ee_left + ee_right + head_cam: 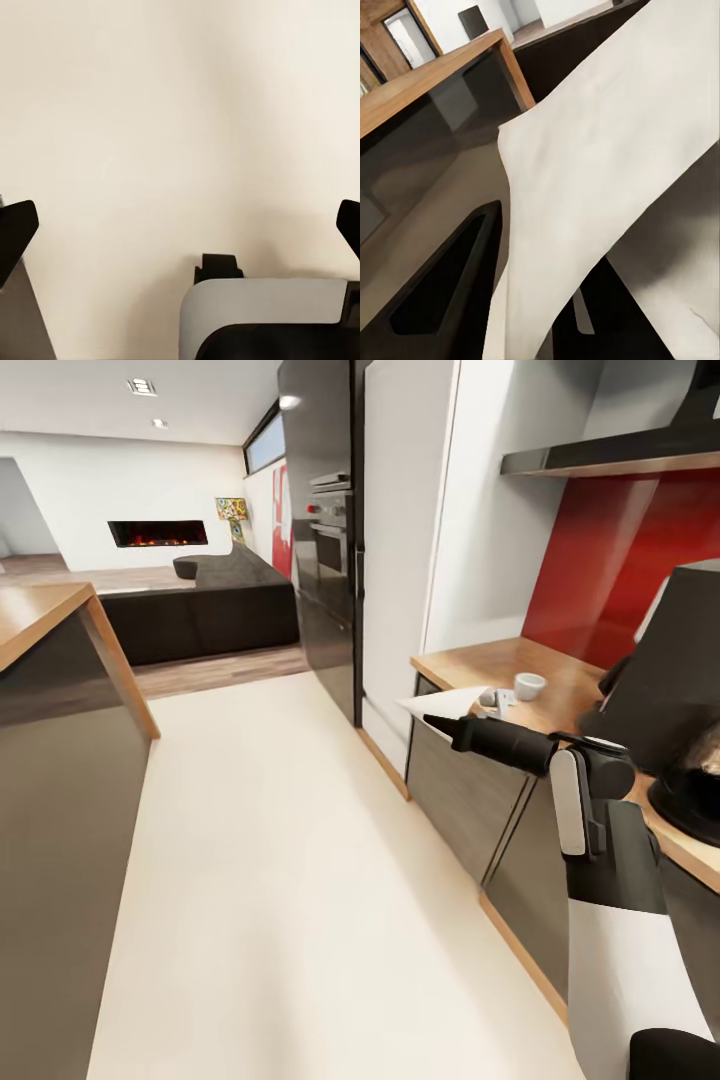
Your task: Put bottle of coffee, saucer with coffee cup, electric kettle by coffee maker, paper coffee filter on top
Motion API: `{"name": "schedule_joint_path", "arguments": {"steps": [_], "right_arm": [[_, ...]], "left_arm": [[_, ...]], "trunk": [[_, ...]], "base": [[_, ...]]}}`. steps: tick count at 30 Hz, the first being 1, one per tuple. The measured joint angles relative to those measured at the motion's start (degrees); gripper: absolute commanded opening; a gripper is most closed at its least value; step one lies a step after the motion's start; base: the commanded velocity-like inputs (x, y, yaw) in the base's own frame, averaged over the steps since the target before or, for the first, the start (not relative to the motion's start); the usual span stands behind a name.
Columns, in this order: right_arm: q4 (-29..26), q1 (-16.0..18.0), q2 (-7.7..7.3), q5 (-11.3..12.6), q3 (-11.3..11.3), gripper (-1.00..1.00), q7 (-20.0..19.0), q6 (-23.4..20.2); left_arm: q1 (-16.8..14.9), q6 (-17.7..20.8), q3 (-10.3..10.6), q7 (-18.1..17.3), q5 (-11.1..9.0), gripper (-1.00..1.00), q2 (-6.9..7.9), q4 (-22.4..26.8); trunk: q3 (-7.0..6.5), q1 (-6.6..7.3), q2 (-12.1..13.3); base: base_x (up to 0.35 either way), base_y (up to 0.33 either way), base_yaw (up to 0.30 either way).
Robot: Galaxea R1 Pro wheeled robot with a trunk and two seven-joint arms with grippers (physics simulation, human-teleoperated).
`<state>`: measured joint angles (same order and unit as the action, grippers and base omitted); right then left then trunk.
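The step in hand looked to be the paper coffee filter (443, 703): the right pincer (440, 721), at the end of the black forearm reaching in from the right of the head view, was closed on an off-white sheet held out just past the corner of the desk (470, 660). In the right wrist view the filter (585, 187) lay draped across the frame, a soft, creased, pale sheet with a dark finger (450, 285) beside it at lower left.

The coffee maker (670, 660) stood at the right edge of the head view as a tall dark block, its carafe (695, 785) below it. The next move probably called for swinging the arm back to the right and lifting the filter above the machine's top, keeping the limp paper from catching on the way.

The coffee cup (529, 685) sat on the desk right of the frame's centre, near the filter; whether the saucer lay under it was too small to tell.

The left pincer (180, 225) stood wide, its two dark tips at opposite edges of the left wrist view, nothing between them, pale floor beyond
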<state>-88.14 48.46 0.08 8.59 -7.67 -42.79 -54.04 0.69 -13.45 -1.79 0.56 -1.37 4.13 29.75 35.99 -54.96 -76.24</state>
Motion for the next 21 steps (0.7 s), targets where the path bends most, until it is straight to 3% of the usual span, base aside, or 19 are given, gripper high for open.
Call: {"name": "schedule_joint_path", "arguments": {"steps": [10,21], "right_arm": [[-0.02,-0.03,0.00,-0.03,-0.01,-1.00,-0.02,0.03],[-0.01,-0.06,0.00,-0.01,-0.01,-1.00,-0.01,0.04]], "left_arm": [[-0.02,-0.02,0.03,0.00,0.00,1.00,0.00,-0.21],[-0.01,0.00,-0.06,0.00,0.00,1.00,0.00,-0.19]], "trunk": [[0.00,-0.03,0.00],[0.00,0.00,0.00]], "base": [[0.082,0.051,-0.196],[0.259,0.159,-0.062]]}}
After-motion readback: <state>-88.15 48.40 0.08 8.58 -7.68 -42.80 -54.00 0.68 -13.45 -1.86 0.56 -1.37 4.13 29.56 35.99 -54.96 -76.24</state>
